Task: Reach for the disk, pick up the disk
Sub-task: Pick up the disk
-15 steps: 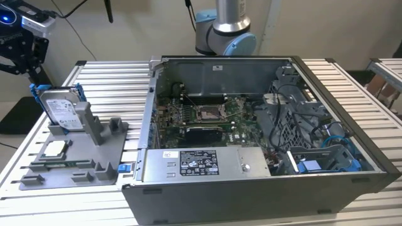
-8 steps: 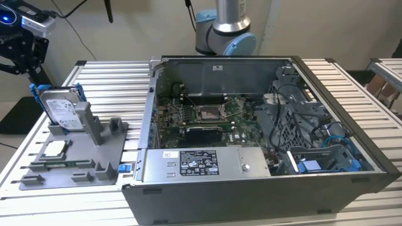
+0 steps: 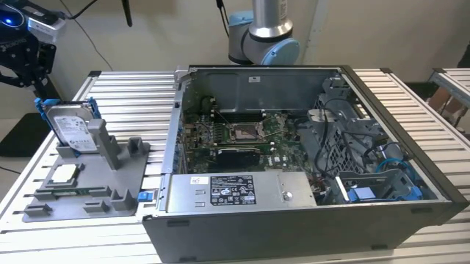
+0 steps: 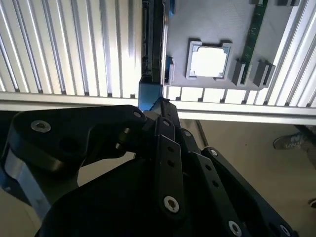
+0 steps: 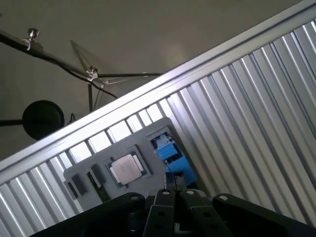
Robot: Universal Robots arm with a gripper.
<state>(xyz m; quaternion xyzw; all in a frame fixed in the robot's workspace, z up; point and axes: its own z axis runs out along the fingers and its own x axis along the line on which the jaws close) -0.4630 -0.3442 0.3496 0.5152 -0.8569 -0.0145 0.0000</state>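
Pincer: gripper (image 4: 159, 104), tips pressed together, empty, near the disk's (image 3: 72, 125) top edge, not touching.
Disk: upright on edge at the grey holder's (image 3: 96, 184) far corner, beside the table's (image 3: 125, 82) edge.
Handling: probably heavy, rigid, slick metal; take it across the blue bracket (image 5: 170, 154).

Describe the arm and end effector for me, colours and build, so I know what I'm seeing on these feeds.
The arm is a silver metal tube with grey joints and light-blue caps. The end effector is matte black: flat linkage bars pinned with silver screw heads. In the exterior view a white-and-grey module with a blue light sits by it.
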